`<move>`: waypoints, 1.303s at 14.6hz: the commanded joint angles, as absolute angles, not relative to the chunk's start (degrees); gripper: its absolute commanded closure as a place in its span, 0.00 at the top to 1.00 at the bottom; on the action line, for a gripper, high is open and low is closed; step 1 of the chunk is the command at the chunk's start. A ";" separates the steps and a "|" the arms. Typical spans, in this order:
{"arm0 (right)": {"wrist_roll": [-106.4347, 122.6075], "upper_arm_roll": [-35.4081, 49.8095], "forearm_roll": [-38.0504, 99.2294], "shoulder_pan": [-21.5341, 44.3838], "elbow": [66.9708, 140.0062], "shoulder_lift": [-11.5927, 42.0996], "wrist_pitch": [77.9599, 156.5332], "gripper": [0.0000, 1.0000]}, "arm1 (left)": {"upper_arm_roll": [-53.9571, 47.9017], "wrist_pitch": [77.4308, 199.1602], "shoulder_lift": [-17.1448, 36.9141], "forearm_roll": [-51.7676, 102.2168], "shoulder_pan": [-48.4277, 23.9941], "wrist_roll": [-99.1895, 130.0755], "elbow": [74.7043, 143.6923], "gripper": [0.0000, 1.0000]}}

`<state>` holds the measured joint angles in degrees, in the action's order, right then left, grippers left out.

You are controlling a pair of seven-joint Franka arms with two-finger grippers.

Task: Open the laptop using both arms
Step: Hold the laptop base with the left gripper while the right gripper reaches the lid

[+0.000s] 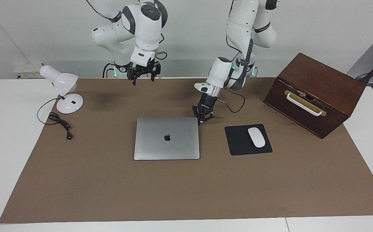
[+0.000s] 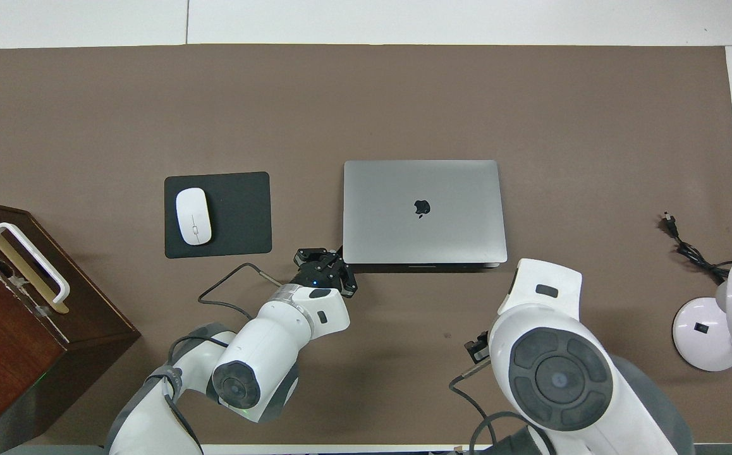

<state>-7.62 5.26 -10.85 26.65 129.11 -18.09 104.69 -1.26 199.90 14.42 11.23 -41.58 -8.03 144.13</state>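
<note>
On the brown table mat (image 1: 186,193), midway between the two ends, the thin silver-grey metal laptop (image 1: 167,138) lies flat and shut, dark apple logo up. One long edge faces my bases.

My left gripper (image 1: 203,118) is down low at the laptop's corner nearest the robots, on the left arm's side. Fingers point down at the mat just beside that corner; from the facing view the fingertips (image 1: 200,121) look to be touching or nearly touching the laptop's edge, and I cannot tell which. Fingers spread part-way, nothing between them. From overhead the same gripper (image 2: 327,270) sits right against the laptop (image 2: 424,212) at that corner.

My right gripper (image 1: 143,71) hangs high, over bare mat near the robots' edge of the table, well apart from the laptop. Fingers spread wide, holding nothing. Overhead, the right arm's white body covers it; only a scrap of black shows beside the arm. That arm waits.

Other items noted:
- Black rectangular mouse pad (image 1: 239,140) beside the laptop, toward the left arm's end, with a white oval mouse (image 1: 256,137) lying on it.
- Dark brown wooden box (image 1: 315,93) with a white handle, near the left arm's end, nearer to the robots than the mouse pad.
- White desk lamp (image 1: 64,90) with round base toward the right arm's end; its black cord (image 1: 59,122) trails loose on the mat, farther from the robots than the base.
</note>
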 commanded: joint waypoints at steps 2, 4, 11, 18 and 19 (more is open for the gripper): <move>-8.79 5.54 -12.74 26.72 125.69 -17.23 101.17 1.00 | -1.23 200.74 16.52 10.63 -41.66 -8.09 143.00 0.00; -8.79 5.54 -12.74 26.81 125.60 -16.96 100.90 1.00 | -1.23 200.74 16.70 10.63 -41.66 -8.09 143.00 0.00; -8.79 6.15 -12.83 26.72 122.70 -15.56 98.79 1.00 | -1.23 200.74 16.70 10.63 -41.75 -8.09 143.00 0.00; -8.79 6.15 -12.74 26.63 123.31 -15.64 99.93 1.00 | -1.23 200.74 16.87 10.63 -42.10 -8.09 143.00 0.00; -8.79 6.15 -12.66 26.63 123.83 -15.73 101.32 1.00 | -1.23 200.74 16.87 10.63 -42.10 -8.09 143.00 0.00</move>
<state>-7.62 5.92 -11.37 26.65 123.80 -16.12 100.22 -1.26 199.92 14.47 11.23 -41.60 -8.06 144.12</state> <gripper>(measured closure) 0.000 0.991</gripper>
